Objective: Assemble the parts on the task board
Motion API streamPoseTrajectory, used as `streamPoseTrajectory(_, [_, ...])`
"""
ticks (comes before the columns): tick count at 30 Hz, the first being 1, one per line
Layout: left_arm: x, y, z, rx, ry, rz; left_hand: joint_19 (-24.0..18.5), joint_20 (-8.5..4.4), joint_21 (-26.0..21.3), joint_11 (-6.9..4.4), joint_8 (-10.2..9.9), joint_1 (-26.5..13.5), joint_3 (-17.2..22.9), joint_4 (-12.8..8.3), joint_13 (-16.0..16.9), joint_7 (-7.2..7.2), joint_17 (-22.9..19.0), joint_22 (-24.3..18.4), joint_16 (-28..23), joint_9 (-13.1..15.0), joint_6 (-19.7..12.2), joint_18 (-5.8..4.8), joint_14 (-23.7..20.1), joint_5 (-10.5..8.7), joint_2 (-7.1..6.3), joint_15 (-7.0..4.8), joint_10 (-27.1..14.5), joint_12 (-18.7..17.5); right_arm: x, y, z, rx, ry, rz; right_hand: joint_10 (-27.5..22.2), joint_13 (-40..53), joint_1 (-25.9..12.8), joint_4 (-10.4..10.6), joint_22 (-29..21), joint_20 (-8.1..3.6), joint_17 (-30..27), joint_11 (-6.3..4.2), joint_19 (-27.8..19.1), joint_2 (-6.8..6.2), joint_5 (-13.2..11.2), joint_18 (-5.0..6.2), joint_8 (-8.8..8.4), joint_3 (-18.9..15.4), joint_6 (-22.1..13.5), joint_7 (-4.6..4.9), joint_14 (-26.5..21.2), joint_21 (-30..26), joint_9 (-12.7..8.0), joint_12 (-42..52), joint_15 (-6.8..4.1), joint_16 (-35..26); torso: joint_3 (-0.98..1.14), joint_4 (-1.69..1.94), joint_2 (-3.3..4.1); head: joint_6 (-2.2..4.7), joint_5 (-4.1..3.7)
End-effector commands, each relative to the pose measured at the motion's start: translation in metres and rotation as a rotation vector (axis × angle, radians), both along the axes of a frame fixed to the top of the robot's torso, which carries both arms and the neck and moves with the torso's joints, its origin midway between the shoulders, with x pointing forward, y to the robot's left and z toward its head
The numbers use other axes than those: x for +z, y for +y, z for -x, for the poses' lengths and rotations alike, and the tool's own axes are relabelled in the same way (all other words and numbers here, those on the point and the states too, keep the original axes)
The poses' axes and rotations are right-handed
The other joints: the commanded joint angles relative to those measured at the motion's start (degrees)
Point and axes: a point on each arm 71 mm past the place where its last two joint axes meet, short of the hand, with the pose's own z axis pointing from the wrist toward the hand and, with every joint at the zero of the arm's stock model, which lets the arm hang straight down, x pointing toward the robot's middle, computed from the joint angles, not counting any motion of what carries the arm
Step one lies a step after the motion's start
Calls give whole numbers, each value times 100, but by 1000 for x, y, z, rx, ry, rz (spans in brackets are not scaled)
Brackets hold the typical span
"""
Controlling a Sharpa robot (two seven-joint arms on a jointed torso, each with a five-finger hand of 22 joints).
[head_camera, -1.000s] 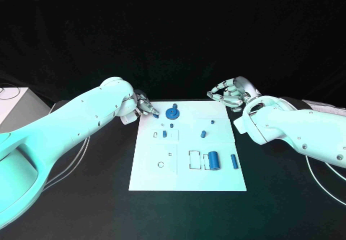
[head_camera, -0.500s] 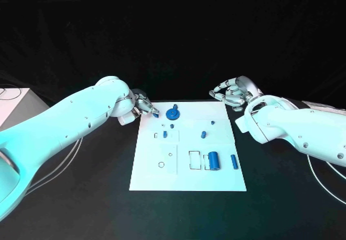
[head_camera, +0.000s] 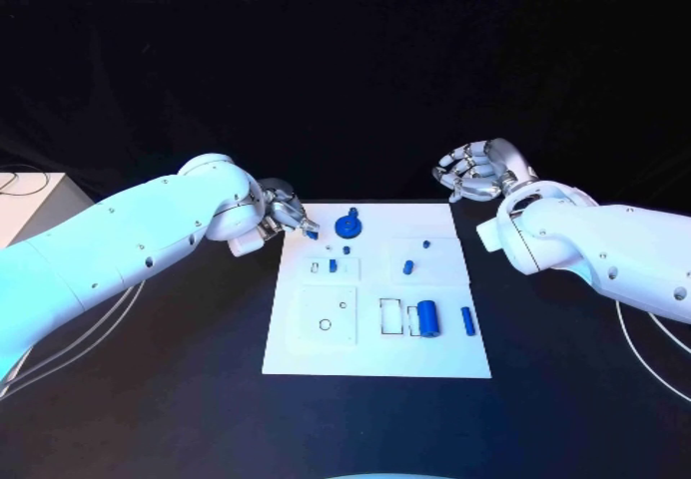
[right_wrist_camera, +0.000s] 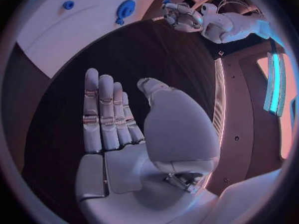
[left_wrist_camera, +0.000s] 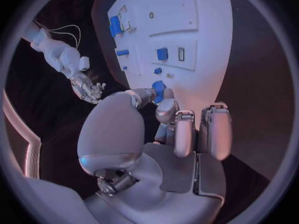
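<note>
The white task board (head_camera: pixel 377 344) lies mid-table. My left hand (head_camera: pixel 278 217) hovers at its far left corner and pinches a small blue part (head_camera: pixel 312 234) between thumb and a finger; the left wrist view shows that blue part (left_wrist_camera: pixel 159 88) at the fingertips over the board (left_wrist_camera: pixel 206 50). A blue round knob piece (head_camera: pixel 347 225) stands close beside it. Small blue pieces (head_camera: pixel 407 267) sit mid-board. A thick blue cylinder (head_camera: pixel 426 318) and a slim peg (head_camera: pixel 466 319) lie on the near right. My right hand (head_camera: pixel 475 172) is raised beyond the far right corner, fingers partly curled, holding nothing.
A white box (head_camera: pixel 26 195) stands at the table's far left edge, with thin cables running beside my left arm. Black tabletop surrounds the board on the left, right and near sides.
My right hand has shifted slightly farther back and to the right, away from the board's corner. The left hand still pinches the blue part at nearly the same spot.
</note>
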Motion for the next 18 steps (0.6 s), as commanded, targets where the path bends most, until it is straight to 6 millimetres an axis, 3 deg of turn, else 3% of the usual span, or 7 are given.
streamPoseTrajectory(1, [-1,1,3,19,-32,-3,47,8,27,4,29,-49,1034,-1039,9,-37,1509,641,37,106,86,-69,606,37,10,-53,44,35,2,0,-1,48,-41,-80,-109,-535,94,-4,-352,102,-213,85,-224,-17,-16,36,-115,151,-98,96,-202,-381,-132,-470,127,-666,-19,29,-55,-33,14])
streamPoseTrajectory(2, [-1,2,4,19,-34,-6,47,7,27,4,29,-52,1036,-1041,9,-38,1509,642,37,107,88,-69,606,41,10,-53,45,35,2,0,-1,51,-42,-86,-163,-731,127,-17,-480,166,-332,124,-367,-41,-18,4,-154,192,-105,131,-433,-536,-187,-645,194,-975,-19,33,-61,-37,20])
streamPoseTrajectory(3, [-3,2,5,20,-36,-9,48,6,28,2,30,-57,1041,-1046,9,-39,1509,642,37,108,91,-69,606,50,8,-54,48,35,2,-1,-2,56,-43,-94,-205,-1012,187,-28,-687,252,-572,229,-690,-34,-28,-27,-238,267,-133,200,-835,-810,-275,-890,326,-1453,-22,39,-71,-47,19])
streamPoseTrajectory(7, [-10,2,12,19,-44,-17,53,5,32,1,31,-63,1046,-1051,10,-41,1509,649,37,109,96,-70,606,60,7,-56,51,35,0,-3,-5,73,-40,-122,64,-2002,344,-87,-1361,542,-1315,315,-1085,-18,-142,37,-528,419,10,240,-908,-1139,-599,-1513,481,-2416,-35,67,-100,-79,24])
streamPoseTrajectory(13, [-19,0,18,16,-47,-26,59,3,38,-1,32,-74,1053,-1059,2,-43,1509,658,37,111,103,-73,606,73,4,-58,53,29,-5,-3,-6,100,-20,-138,67,-2584,399,-174,-1979,686,-1815,416,-1559,19,-197,50,-762,482,63,337,-1065,-1159,-800,-1983,627,-2959,-53,88,-116,-113,27])
streamPoseTrajectory(18, [-28,-1,20,21,-50,-36,57,2,36,-2,33,-77,1055,-1060,-11,-44,1509,654,37,111,105,-72,606,76,4,-58,49,20,-8,-2,-5,116,-17,-145,68,-2786,449,-304,-2394,747,-2179,482,-1649,61,-221,58,-924,546,84,394,-1114,-1144,-932,-2360,693,-3239,-37,74,-113,-132,43])
